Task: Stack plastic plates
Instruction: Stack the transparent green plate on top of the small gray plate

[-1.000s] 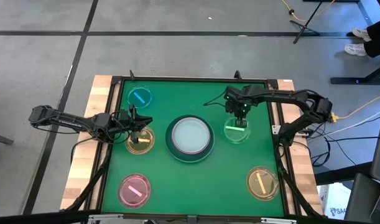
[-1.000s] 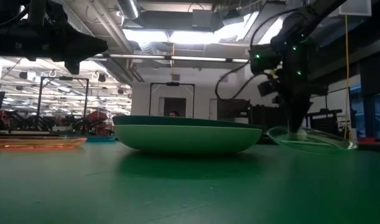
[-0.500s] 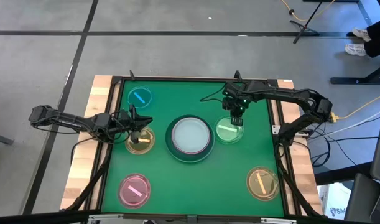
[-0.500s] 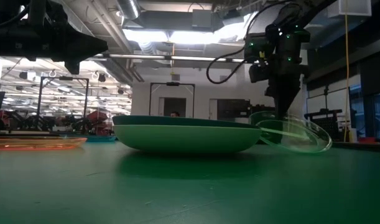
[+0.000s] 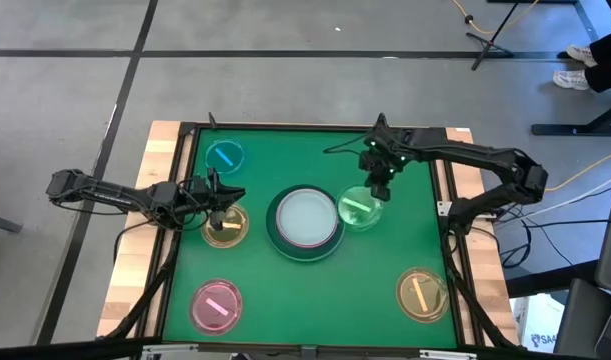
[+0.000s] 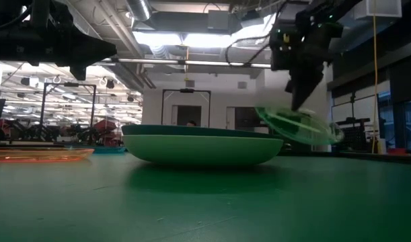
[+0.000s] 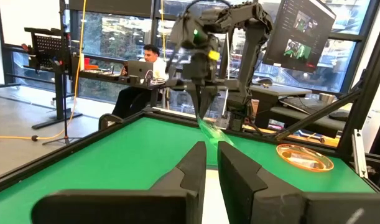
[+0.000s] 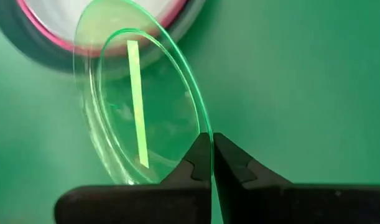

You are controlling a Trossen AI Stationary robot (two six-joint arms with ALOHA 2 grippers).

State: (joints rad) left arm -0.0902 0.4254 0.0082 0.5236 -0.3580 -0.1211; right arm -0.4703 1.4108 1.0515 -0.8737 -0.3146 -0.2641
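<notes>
**First small plate heading for the stack**

The right gripper (image 5: 377, 188) is pinching the rim of the green plate (image 5: 359, 209), carrying it tilted in the air just beside the central stack (image 5: 305, 222). The left gripper (image 5: 223, 197), fingers nearly together and holding nothing, is hovering over the orange plate (image 5: 225, 226). The blue plate (image 5: 224, 156), pink plate (image 5: 217, 305) and yellow plate (image 5: 422, 292) are lying loose — most stacking remains.

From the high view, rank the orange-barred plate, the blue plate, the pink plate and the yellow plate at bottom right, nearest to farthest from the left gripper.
1. Orange-barred plate: directly under the left gripper.
2. Blue plate: toward the far left corner.
3. Pink plate: near left corner.
4. Yellow plate: near right corner, across the table.
</notes>
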